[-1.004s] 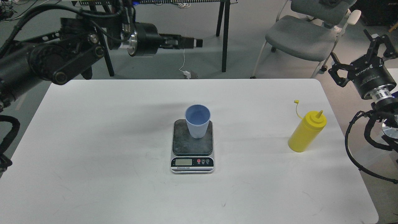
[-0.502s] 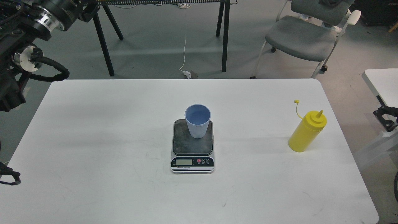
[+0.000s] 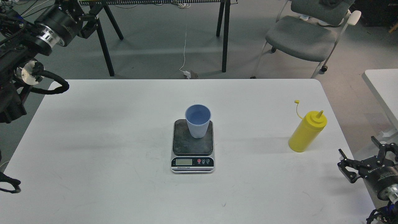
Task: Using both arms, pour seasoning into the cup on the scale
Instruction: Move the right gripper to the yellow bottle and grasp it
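Observation:
The light blue cup (image 3: 198, 120) stands upright on the back of the scale's dark plate (image 3: 186, 143), at the middle of the white table (image 3: 93, 140). The yellow seasoning bottle (image 3: 306, 133) stands upright near the table's right edge, its nozzle uncovered and its tethered cap (image 3: 296, 101) hanging off to the left. My left gripper (image 3: 82, 14) is open and empty, off the table's far left corner. My right gripper (image 3: 362, 155) is open and empty, at the table's right edge, in front of and to the right of the bottle.
A grey chair (image 3: 298, 34) stands behind the table at the far right. Black stand legs (image 3: 225, 34) stand on the floor behind. A second white table (image 3: 382, 84) is at the right. My left arm's cable loop (image 3: 53, 88) overhangs the far left corner.
My left arm swung back from reaching across the far side to the upper left corner. My right arm dropped from the upper right to the lower right. Cup, scale and bottle have not moved.

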Controlling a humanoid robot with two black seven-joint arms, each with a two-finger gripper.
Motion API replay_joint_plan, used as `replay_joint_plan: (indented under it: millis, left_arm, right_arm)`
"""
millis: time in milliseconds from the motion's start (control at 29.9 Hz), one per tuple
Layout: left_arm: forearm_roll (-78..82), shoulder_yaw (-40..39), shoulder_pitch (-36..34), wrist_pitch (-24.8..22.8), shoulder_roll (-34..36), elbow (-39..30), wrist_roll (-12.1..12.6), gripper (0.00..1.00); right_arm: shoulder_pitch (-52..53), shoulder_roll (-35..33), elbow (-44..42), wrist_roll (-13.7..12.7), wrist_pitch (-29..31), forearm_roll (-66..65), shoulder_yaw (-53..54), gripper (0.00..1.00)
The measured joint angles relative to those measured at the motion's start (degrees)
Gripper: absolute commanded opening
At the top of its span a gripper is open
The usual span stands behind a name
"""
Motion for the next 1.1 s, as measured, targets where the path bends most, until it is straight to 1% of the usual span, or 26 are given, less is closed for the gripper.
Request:
replay_joint_plan:
  millis: [268, 535, 769, 1104]
  left_arm:
    - [0.04, 0.07, 0.65, 0.00, 0.05, -0.01, -0.01, 0.95]
    - [0.17, 0.22, 0.91, 0.00, 2.44, 0.00, -0.01, 0.95]
    - [-0.16, 0.09, 1.07, 0.00, 4.39, -0.31, -0.01, 0.95]
    - [-0.17, 0.16, 1.07, 0.00, 4.74, -0.43, -0.01, 0.95]
  right_arm:
    - [1.03, 7.05, -0.08, 0.17, 0.00, -4.32, 1.81, 1.00]
    - [1.16, 12.97, -0.52, 0.25, 0.00, -8.74, 5.06, 1.00]
    - [2.32, 15.94, -2.34, 0.25, 0.00, -11.36, 6.19, 1.00]
    - [5.83, 16.46, -5.99, 0.25, 0.00, -11.56, 6.30, 0.98]
